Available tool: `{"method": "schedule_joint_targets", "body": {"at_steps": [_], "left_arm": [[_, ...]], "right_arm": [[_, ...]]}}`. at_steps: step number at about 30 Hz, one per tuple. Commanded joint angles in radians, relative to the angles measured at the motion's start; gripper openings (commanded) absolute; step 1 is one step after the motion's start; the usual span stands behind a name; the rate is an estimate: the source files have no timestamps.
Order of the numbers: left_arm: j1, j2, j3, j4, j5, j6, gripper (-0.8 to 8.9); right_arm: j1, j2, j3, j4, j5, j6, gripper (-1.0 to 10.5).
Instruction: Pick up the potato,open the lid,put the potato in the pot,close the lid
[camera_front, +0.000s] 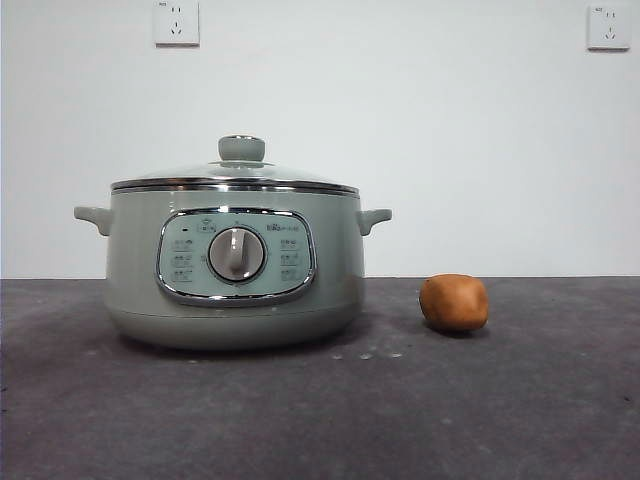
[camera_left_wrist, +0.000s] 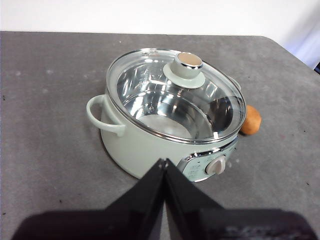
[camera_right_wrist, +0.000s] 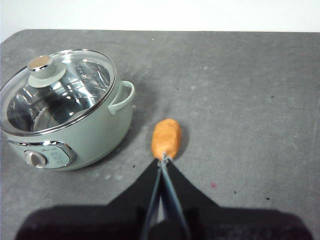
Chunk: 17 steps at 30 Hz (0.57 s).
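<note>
The pale sage-green pot (camera_front: 235, 270) stands left of centre on the dark grey table, its glass lid (camera_front: 236, 180) with the green knob (camera_front: 241, 148) closed on it. The orange-brown potato (camera_front: 454, 302) lies on the table to the pot's right, apart from it. My left gripper (camera_left_wrist: 164, 164) is shut and empty, held back from the pot (camera_left_wrist: 150, 145), with the lid (camera_left_wrist: 175, 95) in front of it. My right gripper (camera_right_wrist: 163, 161) is shut and empty, its tips well back from and above the potato (camera_right_wrist: 166, 138). Neither arm shows in the front view.
A white wall with two sockets (camera_front: 176, 22) stands behind the table. The dark grey table (camera_front: 320, 410) stretches in front of the pot and potato. The table's far edge (camera_right_wrist: 200, 31) meets the wall.
</note>
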Motion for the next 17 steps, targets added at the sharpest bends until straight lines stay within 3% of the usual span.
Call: {"method": "schedule_joint_targets", "body": {"at_steps": [1,5,8,10,12,17], "left_arm": [[-0.002,0.006,0.002,0.000,0.005,0.022,-0.04],[-0.002,0.014,0.002,0.002,0.005,0.021,0.57],[-0.002,0.019,0.002,0.002,0.005,0.021,3.86],[-0.002,0.021,0.002,0.002,0.005,0.021,5.81],[-0.002,0.022,0.002,0.002,0.005,0.021,5.97],[-0.002,0.023,0.004,0.002,0.005,0.021,5.97]], "right_arm": [[0.001,0.001,0.005,-0.006,-0.005,-0.016,-0.1],[0.001,0.001,0.005,-0.006,-0.004,-0.019,0.1],[0.001,0.001,0.005,-0.005,-0.005,-0.018,2.3],[0.001,0.001,0.005,-0.006,-0.005,-0.016,4.8],[0.001,0.002,0.005,-0.006,-0.004,-0.009,6.3],[0.001,0.017,0.005,-0.008,-0.005,-0.006,6.3]]}}
